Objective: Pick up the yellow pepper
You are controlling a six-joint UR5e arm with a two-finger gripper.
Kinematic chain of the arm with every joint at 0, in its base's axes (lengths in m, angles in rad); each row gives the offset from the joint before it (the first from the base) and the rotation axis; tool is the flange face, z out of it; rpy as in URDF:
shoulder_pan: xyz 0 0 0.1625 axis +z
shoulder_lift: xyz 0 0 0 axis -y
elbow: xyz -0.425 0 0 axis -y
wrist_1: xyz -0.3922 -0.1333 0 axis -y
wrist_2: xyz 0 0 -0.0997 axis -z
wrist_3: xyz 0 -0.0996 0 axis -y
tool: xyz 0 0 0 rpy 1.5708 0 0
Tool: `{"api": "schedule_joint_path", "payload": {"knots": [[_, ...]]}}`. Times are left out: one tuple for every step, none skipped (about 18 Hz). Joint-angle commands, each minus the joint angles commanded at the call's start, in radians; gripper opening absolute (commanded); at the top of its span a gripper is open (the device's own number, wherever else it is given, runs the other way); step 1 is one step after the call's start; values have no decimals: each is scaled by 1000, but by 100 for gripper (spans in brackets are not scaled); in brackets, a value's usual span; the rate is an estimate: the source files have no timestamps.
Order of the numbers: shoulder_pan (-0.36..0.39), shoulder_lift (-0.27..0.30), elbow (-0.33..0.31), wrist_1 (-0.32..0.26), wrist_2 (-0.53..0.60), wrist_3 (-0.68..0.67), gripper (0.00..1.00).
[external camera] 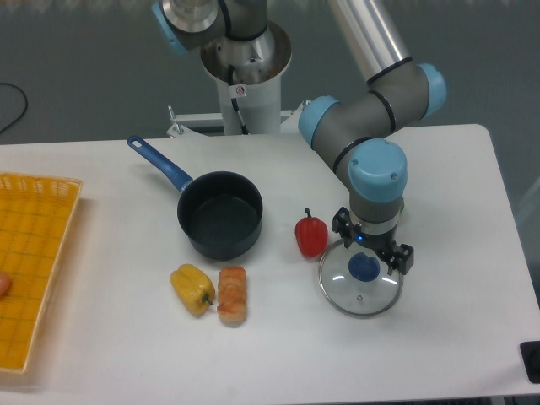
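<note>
While the small glossy yellow pepper (192, 288) lies untouched on the white desk (456, 337), touching a striped orange roll, the gripper (369, 260) hovers over a glass lid well apart; its jaws are open. Everything remains.

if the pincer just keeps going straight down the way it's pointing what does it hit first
Most likely the blue knob of the glass lid. The pincer points down and sits over that lid in this view, though depth from one camera is uncertain. The yellow pepper lies well off to the side, beside the striped roll.
</note>
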Motion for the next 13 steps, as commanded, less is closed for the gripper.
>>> {"api": "schedule_joint_path", "payload": {"knots": [[-2,0,0,0,0,0,100],[-2,0,-2,0,0,-2,100],[-2,0,-5,0,0,-2,100],[-2,2,-2,0,-2,-2,100],[0,2,-2,0,-3,-8,100],[-2,2,-2,5,-3,-17,100],[-3,3,-2,17,-5,-32,100],[-3,3,-2,29,-8,-60,100],[-2,3,2,38,-20,-98,100],[-2,5,8,40,-37,-138,100],[-5,9,6,38,-41,-168,100],[-11,11,2,40,-38,-204,100],[-20,12,0,38,-37,-266,100]]}}
